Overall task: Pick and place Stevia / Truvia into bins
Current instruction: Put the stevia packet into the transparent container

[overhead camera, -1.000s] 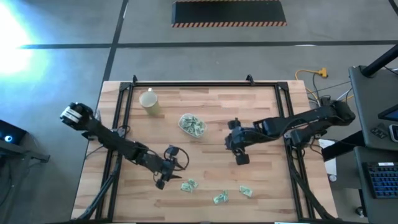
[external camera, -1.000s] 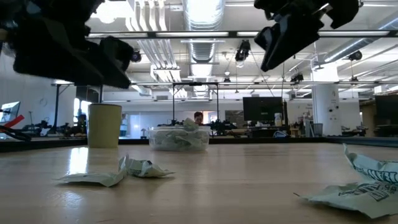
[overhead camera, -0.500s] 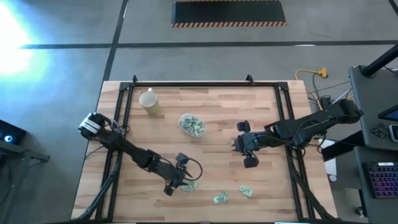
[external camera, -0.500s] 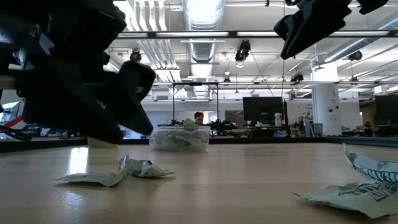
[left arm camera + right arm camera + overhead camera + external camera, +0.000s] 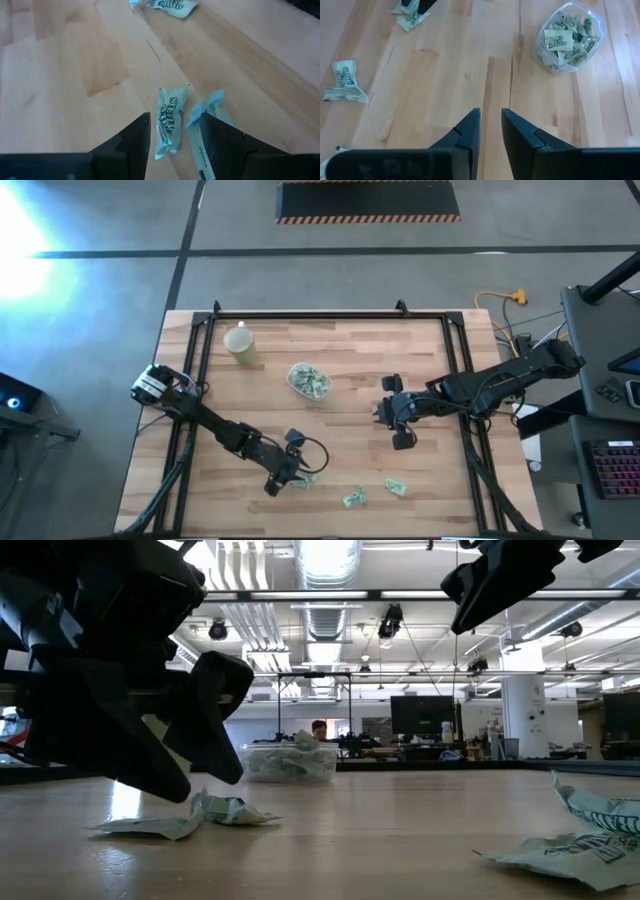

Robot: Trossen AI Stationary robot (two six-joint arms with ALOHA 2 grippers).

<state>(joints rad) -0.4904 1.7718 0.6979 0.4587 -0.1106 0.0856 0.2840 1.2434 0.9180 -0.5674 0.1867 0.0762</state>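
Left gripper (image 5: 172, 131): fingers apart, straddling packet (image 5: 168, 122), lower centre.
Packet axis: lengthwise between the fingers.
Right gripper (image 5: 490, 131): nearly together, empty, farther.

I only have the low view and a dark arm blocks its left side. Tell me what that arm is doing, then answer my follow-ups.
Observer: That's the left gripper, open, straddling one sachet on the table.
Operator: Report any other sachets near it.
Observer: A second sachet lies just beside the first, by one finger.
Operator: Locate the right arm.
Observer: The right gripper hangs over bare wood, holding nothing, right of the clear tub.
Operator: Say what's in the tub.
Observer: Many sachets already.
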